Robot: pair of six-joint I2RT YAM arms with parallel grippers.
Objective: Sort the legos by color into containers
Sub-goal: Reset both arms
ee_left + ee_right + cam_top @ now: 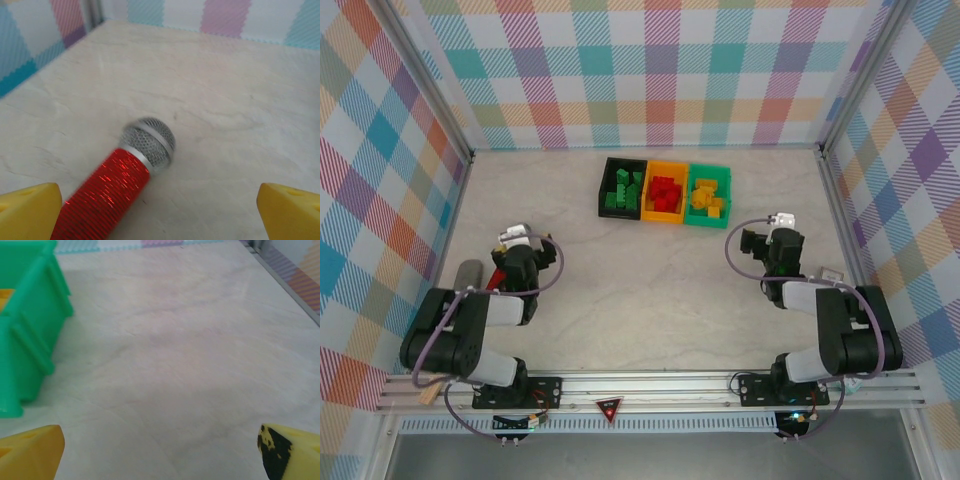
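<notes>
Top external view, nearest first: both arms sit folded close to their bases at the near edge of the tabletop (650, 300). The left gripper (517, 243) (160, 215) is spread wide with nothing in it. A red-and-grey microphone (498, 276) (122, 182) lies on the tabletop just below it, beside a grey cylinder (470, 272). The right gripper (775, 225) (160, 452) is likewise wide open and empty (its left wrist-view neighbour is the green bin (708, 167) (30, 335)). Farther back, mid-table, three joined bins stand in a row. The black bin (604, 190) on the left holds the green legos (623, 190), the orange bin (665, 165) in the middle holds the red legos (665, 193), and the green bin on the right holds the yellow-orange legos (707, 197).
</notes>
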